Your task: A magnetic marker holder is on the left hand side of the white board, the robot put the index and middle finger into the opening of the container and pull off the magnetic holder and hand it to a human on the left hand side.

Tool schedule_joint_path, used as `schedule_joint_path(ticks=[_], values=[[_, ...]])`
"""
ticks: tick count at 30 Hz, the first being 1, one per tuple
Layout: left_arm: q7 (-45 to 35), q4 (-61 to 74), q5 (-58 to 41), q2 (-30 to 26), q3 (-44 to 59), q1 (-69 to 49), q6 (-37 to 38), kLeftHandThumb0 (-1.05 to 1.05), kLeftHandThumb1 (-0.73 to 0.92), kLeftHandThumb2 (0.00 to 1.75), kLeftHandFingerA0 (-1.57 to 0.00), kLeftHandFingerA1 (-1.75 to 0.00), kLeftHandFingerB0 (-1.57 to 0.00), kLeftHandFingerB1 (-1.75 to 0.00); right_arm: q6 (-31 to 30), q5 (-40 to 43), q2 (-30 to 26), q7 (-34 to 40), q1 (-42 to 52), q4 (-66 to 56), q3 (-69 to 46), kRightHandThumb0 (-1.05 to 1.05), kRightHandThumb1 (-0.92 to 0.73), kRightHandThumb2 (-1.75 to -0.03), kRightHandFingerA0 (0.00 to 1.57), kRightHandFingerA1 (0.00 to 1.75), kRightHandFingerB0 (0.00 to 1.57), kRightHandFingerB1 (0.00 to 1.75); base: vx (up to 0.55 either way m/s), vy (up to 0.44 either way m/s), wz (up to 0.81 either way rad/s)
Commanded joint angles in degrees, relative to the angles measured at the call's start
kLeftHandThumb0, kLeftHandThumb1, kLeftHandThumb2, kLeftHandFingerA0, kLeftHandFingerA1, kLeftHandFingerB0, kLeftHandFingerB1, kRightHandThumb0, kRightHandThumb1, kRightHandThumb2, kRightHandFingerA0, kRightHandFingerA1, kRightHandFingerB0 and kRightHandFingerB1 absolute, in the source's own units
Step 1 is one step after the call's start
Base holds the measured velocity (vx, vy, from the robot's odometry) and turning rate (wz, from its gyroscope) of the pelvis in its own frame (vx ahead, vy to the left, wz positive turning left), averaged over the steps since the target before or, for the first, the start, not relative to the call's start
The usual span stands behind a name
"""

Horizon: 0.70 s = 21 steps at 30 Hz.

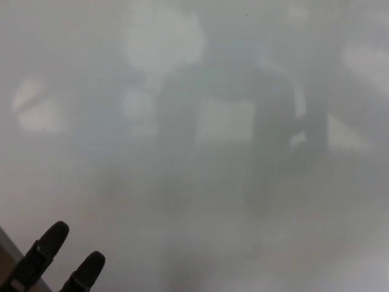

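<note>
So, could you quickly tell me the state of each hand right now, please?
Left hand: open, two fingers apart, holding nothing visible.
Right hand: not in view.

Dim, hazy grey glare, blurred dark reflection

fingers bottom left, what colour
Black, seen in the head view: two fingers of the left hand.
</note>
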<state>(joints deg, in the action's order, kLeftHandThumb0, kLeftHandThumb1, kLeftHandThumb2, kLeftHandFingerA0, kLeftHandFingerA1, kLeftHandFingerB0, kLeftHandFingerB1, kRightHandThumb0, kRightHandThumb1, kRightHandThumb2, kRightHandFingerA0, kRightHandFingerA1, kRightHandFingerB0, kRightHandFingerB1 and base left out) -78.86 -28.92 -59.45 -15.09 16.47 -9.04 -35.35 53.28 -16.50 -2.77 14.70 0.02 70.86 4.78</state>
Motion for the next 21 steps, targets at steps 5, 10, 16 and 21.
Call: schedule_joint_path(ticks=[5,10,16,21], values=[[1.83,-11.75,15.89,-2.45,-4.35,3.46,16.02,-0.72,0.44,0.83,-0.05,-0.32,-0.04,-0.16,0.17,-0.29,-1.28,1.13,-0.15,-0.17,0.25,-0.54,-0.75,-0.63,0.73,0.56,0.62,0.40,0.00,0.000,0.00],[3.72,-19.90,18.55,-2.96,-4.68,5.79,18.40,-0.69,0.43,0.79,-0.07,-0.34,-0.07,-0.20,0.11,-0.30,-1.30,1.12,-0.36,-0.14,0.30,-0.55,-0.75,-0.63,0.72,0.54,0.61,0.40,0.00,0.000,0.00],[12.44,-25.34,23.21,-2.54,-4.34,5.96,24.78,-0.33,0.25,0.85,0.00,-0.47,0.00,-0.47,-0.17,-0.73,-1.41,1.45,-0.27,-0.10,0.58,-0.55,-0.75,-0.63,0.71,0.53,0.60,0.40,0.00,0.000,0.00],[12.94,-28.25,24.68,-2.12,-3.91,6.89,26.99,-0.33,0.32,0.89,0.00,-0.48,0.00,-0.48,-0.17,-1.03,-1.66,1.84,-0.25,-0.13,0.86,-0.56,-0.75,-0.64,0.71,0.53,0.60,0.40,0.00,0.000,0.00]])
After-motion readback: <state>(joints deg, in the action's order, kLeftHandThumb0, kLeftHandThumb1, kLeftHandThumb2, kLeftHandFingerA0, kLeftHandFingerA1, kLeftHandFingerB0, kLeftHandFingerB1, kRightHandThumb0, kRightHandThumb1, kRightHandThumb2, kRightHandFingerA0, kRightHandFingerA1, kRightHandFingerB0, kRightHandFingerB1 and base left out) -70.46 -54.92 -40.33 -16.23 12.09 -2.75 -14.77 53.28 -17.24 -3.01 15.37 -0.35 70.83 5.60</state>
